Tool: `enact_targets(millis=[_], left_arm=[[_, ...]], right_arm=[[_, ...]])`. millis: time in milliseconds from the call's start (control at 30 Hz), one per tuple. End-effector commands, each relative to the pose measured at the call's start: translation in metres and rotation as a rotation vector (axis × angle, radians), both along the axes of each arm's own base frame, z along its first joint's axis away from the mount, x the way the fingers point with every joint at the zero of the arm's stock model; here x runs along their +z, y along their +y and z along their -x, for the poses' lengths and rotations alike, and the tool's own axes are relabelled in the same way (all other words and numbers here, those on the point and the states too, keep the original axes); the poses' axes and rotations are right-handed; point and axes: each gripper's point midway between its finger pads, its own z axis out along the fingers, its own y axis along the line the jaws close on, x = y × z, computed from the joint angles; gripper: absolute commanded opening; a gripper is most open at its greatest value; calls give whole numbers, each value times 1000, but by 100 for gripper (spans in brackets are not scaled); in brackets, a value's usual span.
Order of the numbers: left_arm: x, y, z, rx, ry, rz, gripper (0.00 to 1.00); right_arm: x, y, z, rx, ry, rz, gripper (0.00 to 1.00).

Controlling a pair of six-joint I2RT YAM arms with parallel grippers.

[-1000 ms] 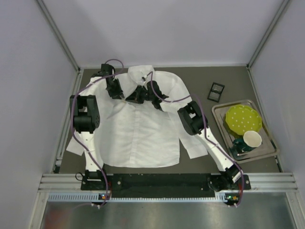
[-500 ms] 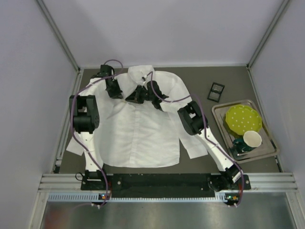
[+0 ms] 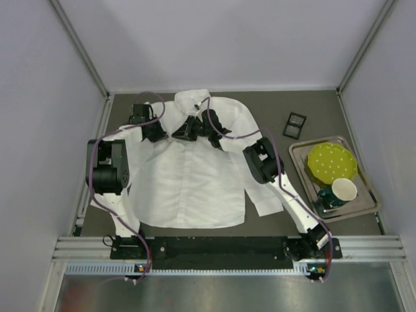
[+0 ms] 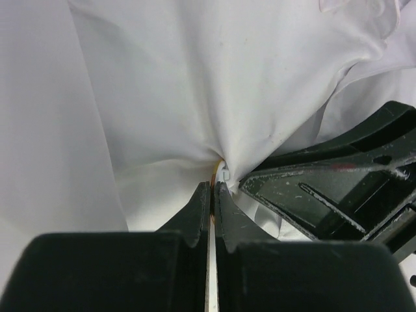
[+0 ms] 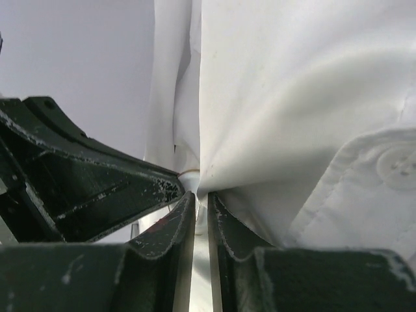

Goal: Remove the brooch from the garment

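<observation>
The garment (image 3: 188, 182) is a white collared shirt lying flat on the dark table, collar at the far side. Both grippers meet just below the collar. My left gripper (image 3: 167, 134) comes in from the left, and in the left wrist view (image 4: 213, 185) its jaws are shut on the brooch (image 4: 216, 174), a thin orange-gold sliver at their tips. The fabric (image 4: 195, 78) is drawn into a pucker there. My right gripper (image 3: 179, 133) is shut on a fold of shirt (image 5: 292, 97) right beside it (image 5: 201, 194). From above the brooch is hidden.
A small black square box (image 3: 294, 124) lies on the table right of the shirt. A metal tray (image 3: 302, 162) at the right holds a green dotted plate (image 3: 332, 162) and a cup (image 3: 344, 190). Walls close in on the left, back and right.
My left arm has swung left and nearer, its wrist now lower on the shirt's shoulder, with the jaws still at the collar. My right gripper has stayed practically where it was.
</observation>
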Motion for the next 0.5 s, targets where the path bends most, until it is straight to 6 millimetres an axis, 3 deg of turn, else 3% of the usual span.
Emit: enact_targets(millis=[0, 233, 467], left_arm=[[33, 1, -11, 49, -179, 4, 0], [41, 6, -6, 89, -249, -4, 0], [54, 4, -15, 96, -305, 17, 0]], right_arm=[[10, 4, -2, 21, -22, -29, 14], [12, 14, 3, 46, -60, -13, 11], [16, 21, 9, 64, -126, 32, 11]])
